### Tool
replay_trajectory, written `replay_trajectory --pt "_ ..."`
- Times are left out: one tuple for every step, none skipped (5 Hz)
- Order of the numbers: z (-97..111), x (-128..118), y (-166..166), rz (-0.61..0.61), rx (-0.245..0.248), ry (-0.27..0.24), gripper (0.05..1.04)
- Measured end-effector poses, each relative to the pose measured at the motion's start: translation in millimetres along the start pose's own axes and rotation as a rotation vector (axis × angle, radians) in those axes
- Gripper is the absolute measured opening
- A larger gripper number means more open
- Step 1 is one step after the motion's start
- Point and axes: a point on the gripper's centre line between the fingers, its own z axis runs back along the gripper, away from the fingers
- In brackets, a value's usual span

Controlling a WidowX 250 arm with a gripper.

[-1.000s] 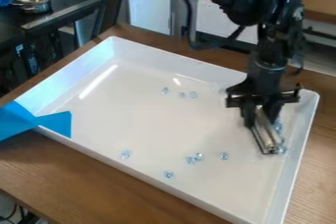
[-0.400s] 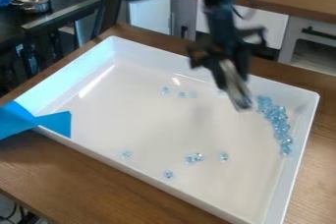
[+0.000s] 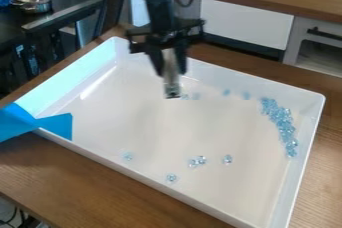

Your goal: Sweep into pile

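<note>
One brown wooden desk (image 3: 73,172) carries the white rectangular tray (image 3: 157,139). Over the tray's far part, the black pincer (image 3: 171,67) pinches a narrow silvery tool (image 3: 172,86); clear pale-blue beads (image 3: 282,123) lie clustered near the tray's right wall, others scattered across its floor.

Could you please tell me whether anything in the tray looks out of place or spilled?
Nothing seems spilled outside the white tray or damaged. Several bluish beads lie scattered away from the main pile at the view's right, which only suggests unfinished sweeping.
</note>
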Motion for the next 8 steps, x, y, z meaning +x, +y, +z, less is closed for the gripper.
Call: replay_trajectory --pt "-10.8 0.0 34.3 -0.161 0.115 0.002 0.380" --pt "-30.4 -3.1 65.2 -0.365 0.255 -0.022 0.380" --pt "-34.5 -11.8 74.2 -0.544 0.337 -0.036 0.380" --pt "-48.1 -25.3 76.7 -0.639 0.362 -0.030 0.380" --pt "-51.0 -35.9 78.0 -0.656 0.355 -0.015 0.380" --pt "-54.9 -43.3 68.5 -0.670 0.350 -0.017 0.381" --pt "-56.6 -48.6 58.6 -0.676 0.345 -0.016 0.380" --pt "-60.7 -57.3 47.2 -0.672 0.330 -0.012 0.380"
